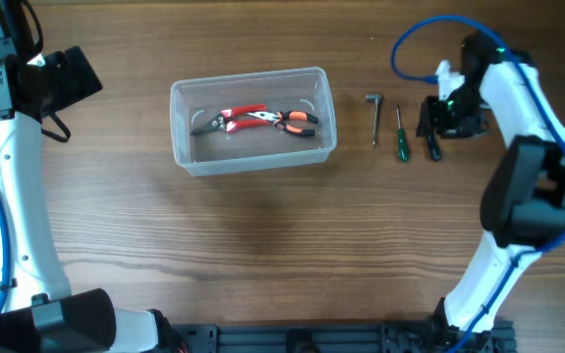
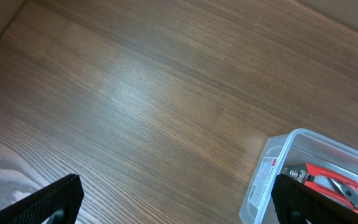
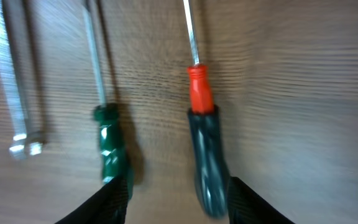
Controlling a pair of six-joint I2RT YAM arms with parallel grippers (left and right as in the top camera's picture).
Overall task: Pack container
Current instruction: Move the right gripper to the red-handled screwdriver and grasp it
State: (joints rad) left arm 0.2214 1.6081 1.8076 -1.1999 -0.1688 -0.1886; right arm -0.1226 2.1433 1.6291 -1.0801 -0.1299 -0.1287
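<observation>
The clear container [image 1: 179, 123] sits left of the table's centre and holds red-handled snips [image 1: 231, 115] and orange-and-black pliers [image 1: 297, 122]. Its corner [image 2: 267, 175] and the snips [image 2: 329, 181] show in the left wrist view. My left gripper [image 2: 178, 208] is open and empty, above bare wood to the left of the container. My right gripper [image 3: 179, 208] is open and low over a dark-handled screwdriver with a red collar [image 3: 205, 158], whose handle lies between the fingers. A green-handled screwdriver [image 3: 112, 149] lies by the left finger. This view is blurred.
A metal L-shaped wrench [image 1: 375, 118] lies right of the container, with the green screwdriver [image 1: 399, 139] and the dark screwdriver [image 1: 433, 149] beside it. The wrench also shows in the right wrist view [image 3: 14, 93]. The right arm [image 1: 523, 186] reaches in from the front right.
</observation>
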